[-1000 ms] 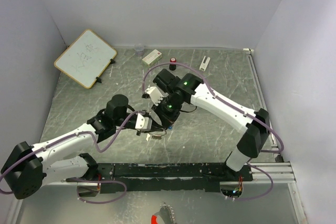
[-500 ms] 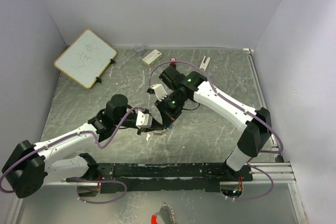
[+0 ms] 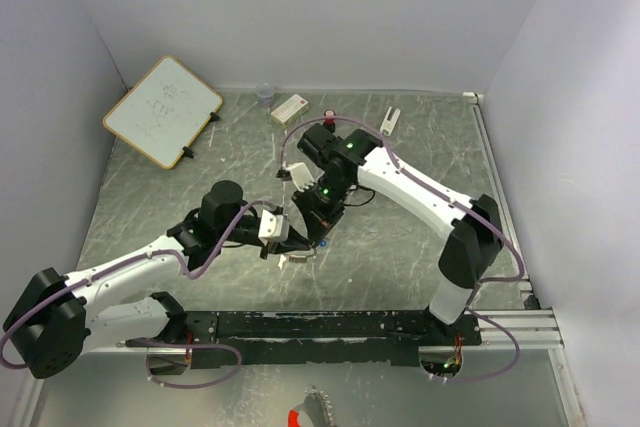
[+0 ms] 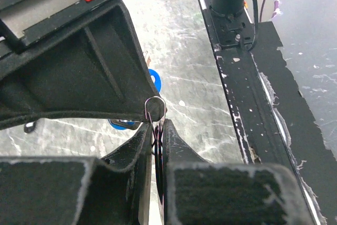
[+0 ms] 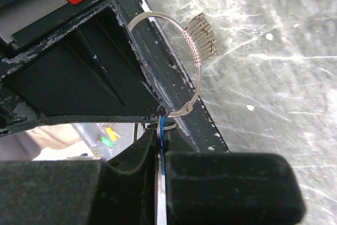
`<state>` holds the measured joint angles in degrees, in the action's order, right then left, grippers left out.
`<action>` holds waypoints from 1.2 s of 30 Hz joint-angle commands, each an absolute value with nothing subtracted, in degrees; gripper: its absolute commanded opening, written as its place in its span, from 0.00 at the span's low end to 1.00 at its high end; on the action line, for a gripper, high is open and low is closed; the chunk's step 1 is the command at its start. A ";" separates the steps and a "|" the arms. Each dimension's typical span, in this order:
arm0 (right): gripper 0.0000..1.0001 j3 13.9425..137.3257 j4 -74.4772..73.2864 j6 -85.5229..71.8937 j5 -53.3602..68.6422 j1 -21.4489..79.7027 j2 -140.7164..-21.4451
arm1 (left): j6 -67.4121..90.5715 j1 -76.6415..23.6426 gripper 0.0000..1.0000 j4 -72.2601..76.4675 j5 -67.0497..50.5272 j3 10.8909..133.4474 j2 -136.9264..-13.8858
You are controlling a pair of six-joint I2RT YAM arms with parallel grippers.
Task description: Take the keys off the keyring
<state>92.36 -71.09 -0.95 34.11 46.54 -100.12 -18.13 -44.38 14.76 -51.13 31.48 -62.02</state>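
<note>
At the edge of the keyring (image 5: 198, 80), the left gripper (image 4: 156, 117) is clenched on a thin wire loop (image 4: 155, 107). The keyring, strung with silver keys (image 5: 202, 38), reaches the fingertips of the right gripper (image 5: 160, 119), which grasps a blue key (image 5: 162, 130).

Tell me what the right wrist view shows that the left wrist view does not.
Only the right wrist view: a big silver ring with a stack of plain silver keys, and the right gripper shut on a thin blue edge, probably the blue key. Only the left wrist view: the key's round blue head beyond the left gripper, and an arm base on a black rail. Both: a shut gripper with a small wire loop at its tips, and the marbled table.
</note>
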 commanded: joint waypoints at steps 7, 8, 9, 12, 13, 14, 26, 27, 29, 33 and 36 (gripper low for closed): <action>0.02 93.52 -42.31 -3.43 15.78 48.60 -90.54 | -20.46 -48.74 0.07 47.09 -70.06 40.90 -56.13; 0.09 94.09 -42.82 -3.47 15.86 48.67 -89.51 | -20.08 -48.74 0.07 47.44 -70.80 41.31 -56.29; 0.14 94.47 -42.96 -3.29 16.44 48.68 -88.37 | -19.55 -48.74 0.07 47.91 -71.58 41.73 -56.49; 0.19 93.51 -41.98 -3.61 17.02 48.78 -85.18 | -16.14 -48.74 0.07 51.80 -73.09 41.79 -57.07; 0.20 93.11 -41.81 -3.75 16.83 48.78 -84.43 | -14.48 -48.74 0.07 54.18 -73.49 41.53 -57.48; 0.24 92.76 -41.82 -3.93 16.80 48.80 -83.96 | -12.31 -48.75 0.07 57.00 -73.92 41.26 -58.01; 0.00 88.45 -40.58 -4.41 10.37 48.79 -82.37 | 1.35 -48.61 0.07 75.52 -73.65 39.72 -62.56; 0.00 88.32 -40.67 -4.79 8.28 48.80 -82.34 | -0.08 -48.64 0.07 73.66 -73.27 39.77 -61.97; 0.00 88.41 -41.17 -5.17 4.75 48.78 -82.03 | -5.22 -48.66 0.07 66.06 -72.16 39.96 -60.21; 0.00 89.82 -42.52 -5.73 -0.67 48.86 -80.14 | -19.23 -48.69 0.07 45.71 -66.96 41.09 -55.54; 0.00 90.96 -43.34 -6.65 -5.57 48.78 -78.28 | -24.22 -48.70 0.07 37.00 -63.22 41.39 -52.59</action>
